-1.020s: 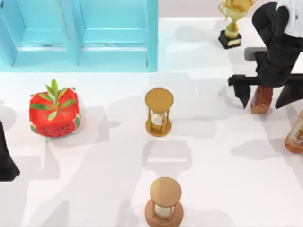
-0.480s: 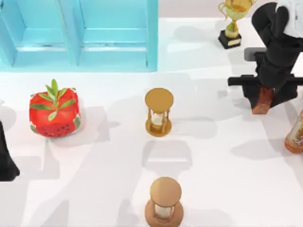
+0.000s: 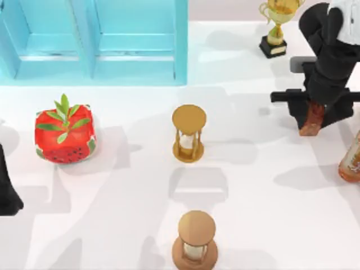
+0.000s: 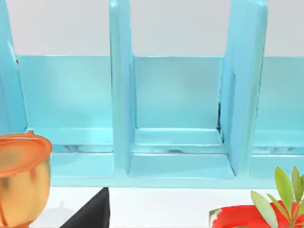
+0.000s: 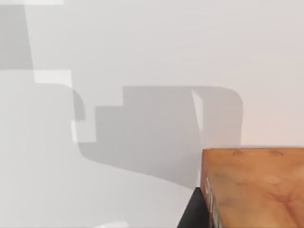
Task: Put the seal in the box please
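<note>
Right gripper point(image 3: 315, 115): at the table's right side, near the back; black fingers point(image 3: 293, 117) closed against both sides of the seal point(image 3: 312, 119), holding it.

Seal: reddish-brown marbled stone block, upright between the right gripper's fingers. Whether its base touches the table cannot be told. In the right wrist view its orange-brown top face point(image 5: 254, 187) lies close under the camera, one dark finger point(image 5: 194, 211) touching its side, white table point(image 5: 118, 71) and grey shadows beyond.

Right arm: black, rising from the gripper toward the table's back right corner.

Orange-brown bottle point(image 3: 351, 159): at the table's right edge, near the seal, in front of it, apart from it.

Gold trophy point(image 3: 275, 25): on a black base, back of the table, to the left of the right arm.

Box point(image 3: 180, 39): light blue, straight walls, at the back left, well apart from the seal; dividers split it into compartments. In the left wrist view its walls point(image 4: 121, 95) stand upright across the frame.

Hourglass point(image 3: 189, 134): wooden, table centre.

Second hourglass point(image 3: 196, 240): wooden, front centre.

Watermelon-patterned cube point(image 3: 64, 135): red, green leaves on top, left side, in front of the box.

Left arm: parked at the table's left edge; left gripper's point(image 3: 7, 188) finger state cannot be told.
</note>
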